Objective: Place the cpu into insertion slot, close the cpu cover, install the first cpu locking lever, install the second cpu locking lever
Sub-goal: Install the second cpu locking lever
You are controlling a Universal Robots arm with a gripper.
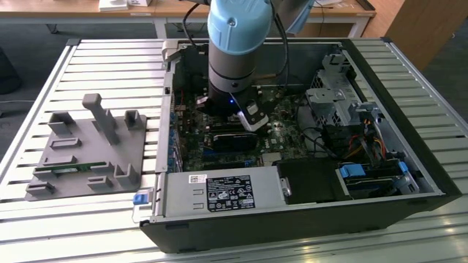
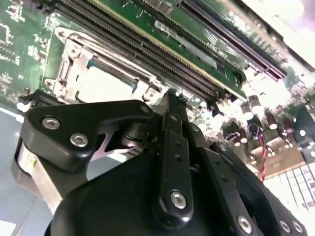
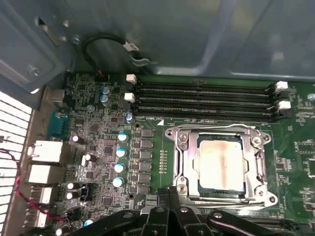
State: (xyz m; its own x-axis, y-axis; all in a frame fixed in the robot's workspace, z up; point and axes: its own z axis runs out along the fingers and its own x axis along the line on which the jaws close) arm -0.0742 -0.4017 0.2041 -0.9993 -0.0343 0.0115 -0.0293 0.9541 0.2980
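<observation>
The cpu [image 3: 220, 162] lies flat in the insertion slot [image 3: 170, 133] on the green board, its pale metal face showing a brownish stain. The silver cpu cover [image 3: 185, 162] is folded down around it, framing the chip. In the second wrist view the cpu [image 2: 106, 88] and cpu cover [image 2: 69, 73] sit just beyond the fingertips. My gripper [image 3: 170, 193] hovers beside the socket's edge with its black fingers [image 2: 172, 123] pressed together, nothing between them. In the exterior view the arm [image 1: 234, 49] reaches down into the open computer case [image 1: 409, 181].
Several long black memory slots [image 3: 202, 101] run beside the socket, with capacitors [image 3: 120, 152] and rear ports [image 3: 47, 150] on the other side. A black card [image 1: 230, 139], power supply [image 1: 223, 192] and drive bays [image 1: 343, 104] fill the case. A grey fixture [image 1: 87, 148] stands at the exterior view's left.
</observation>
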